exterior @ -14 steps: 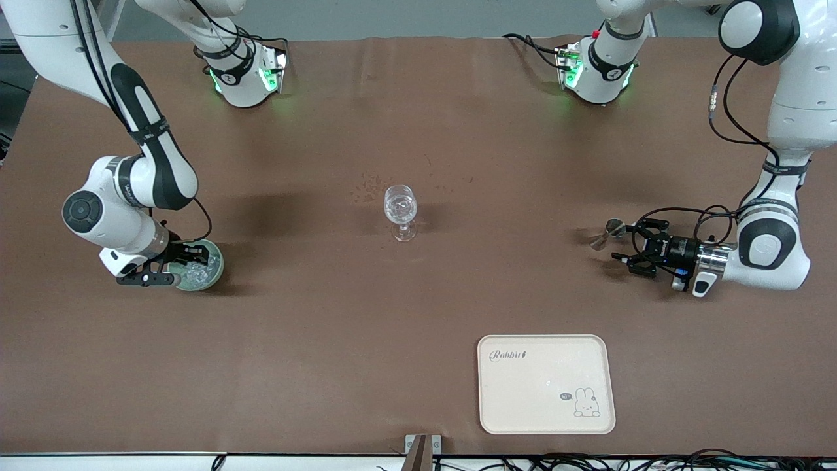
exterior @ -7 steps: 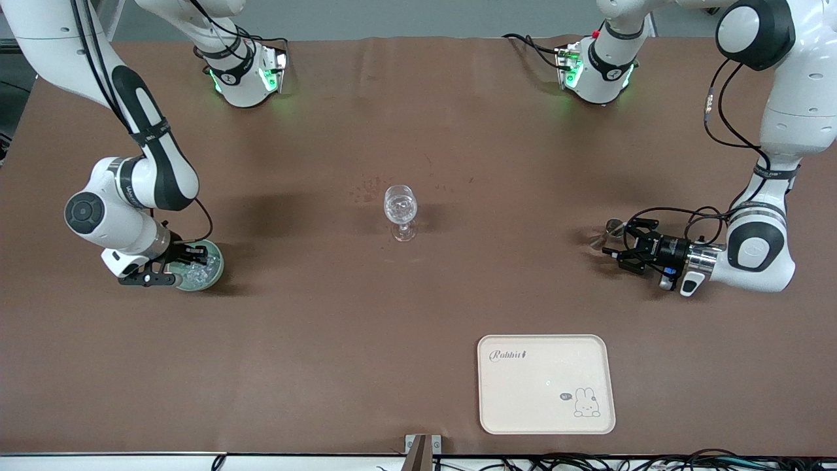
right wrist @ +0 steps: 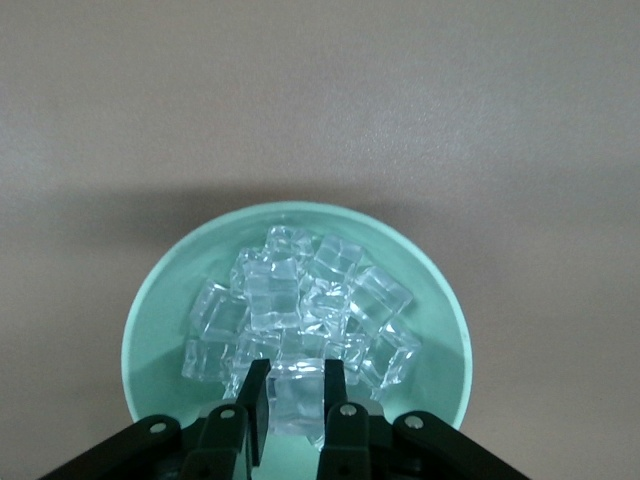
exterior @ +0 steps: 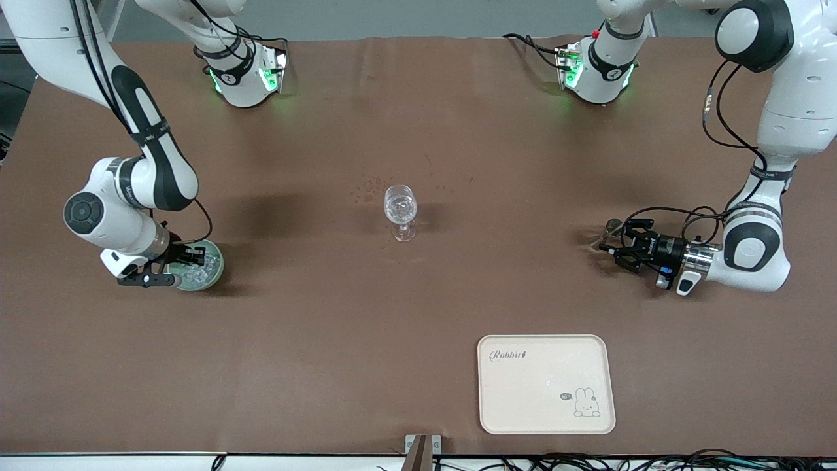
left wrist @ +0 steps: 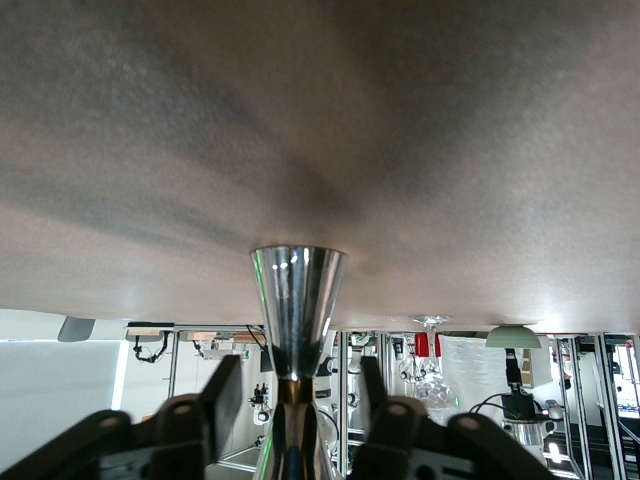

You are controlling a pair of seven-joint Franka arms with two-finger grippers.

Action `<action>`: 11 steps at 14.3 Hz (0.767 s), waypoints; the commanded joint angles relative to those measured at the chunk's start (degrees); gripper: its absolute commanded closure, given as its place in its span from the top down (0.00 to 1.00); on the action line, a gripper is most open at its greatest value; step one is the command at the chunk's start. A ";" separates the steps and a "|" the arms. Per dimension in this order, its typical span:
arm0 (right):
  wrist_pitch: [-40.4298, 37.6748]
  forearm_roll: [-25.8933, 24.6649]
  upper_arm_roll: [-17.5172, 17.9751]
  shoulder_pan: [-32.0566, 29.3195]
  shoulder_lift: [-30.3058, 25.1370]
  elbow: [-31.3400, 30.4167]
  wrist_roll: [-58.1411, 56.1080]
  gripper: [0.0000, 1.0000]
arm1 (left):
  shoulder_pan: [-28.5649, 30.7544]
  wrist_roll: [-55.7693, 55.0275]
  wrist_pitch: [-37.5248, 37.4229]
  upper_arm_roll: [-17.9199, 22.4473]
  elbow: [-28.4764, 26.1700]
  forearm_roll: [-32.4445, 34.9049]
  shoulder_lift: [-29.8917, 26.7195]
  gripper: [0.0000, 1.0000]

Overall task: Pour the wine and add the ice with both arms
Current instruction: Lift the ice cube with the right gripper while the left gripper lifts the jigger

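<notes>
right gripper point(right wrist: 296, 400) in bowl point(right wrist: 160, 300), fingers clenched on one ice point(right wrist: 300, 310) cube to lift | left gripper point(left wrist: 296, 400) fingers straddling jigger point(left wrist: 296, 300) waist, grip uncertain | wine glass point(exterior: 400, 210) mid-table

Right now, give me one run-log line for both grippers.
right gripper: shut on ice cube in green bowl | left gripper: around steel jigger, closing | wine glass: mid-table
</notes>
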 commanded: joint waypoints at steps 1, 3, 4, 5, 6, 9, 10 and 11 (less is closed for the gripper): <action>-10.60 0.29 0.01 0.11 -1.18 5.81 1.06 0.03 | -0.10 0.87 -0.74 0.22 0.00 -1.85 0.31 0.42; -19.93 0.28 0.01 0.02 -2.58 12.84 1.06 0.01 | -0.10 0.87 -0.83 0.22 -0.62 -2.73 0.31 0.29; -23.37 0.28 -0.08 0.02 -3.29 15.83 1.32 0.01 | -0.10 0.87 -0.83 0.22 -0.62 -2.73 0.31 0.25; -26.63 0.20 -0.16 -0.15 -4.16 18.39 1.67 0.01 | -0.10 0.87 -0.83 0.22 -0.62 -2.73 0.31 0.21; -29.96 0.20 -0.86 -0.15 -5.22 21.02 1.93 0.01 | -0.19 0.78 -0.91 0.22 -0.62 -2.73 0.22 0.16; -37.36 0.11 -1.39 -0.24 -9.26 27.27 2.64 0.01 | -0.19 0.78 -1.00 0.22 -0.36 -2.73 -0.04 0.02; -38.95 -0.06 -1.74 -0.07 -10.92 28.94 2.73 0.01 | -0.28 0.78 -1.35 0.13 -0.18 -2.73 -0.13 0.01; -40.35 -0.24 -1.75 0.11 -12.59 29.92 3.77 0.01 | -0.19 0.78 -1.88 -0.65 -0.01 -2.73 -0.13 0.01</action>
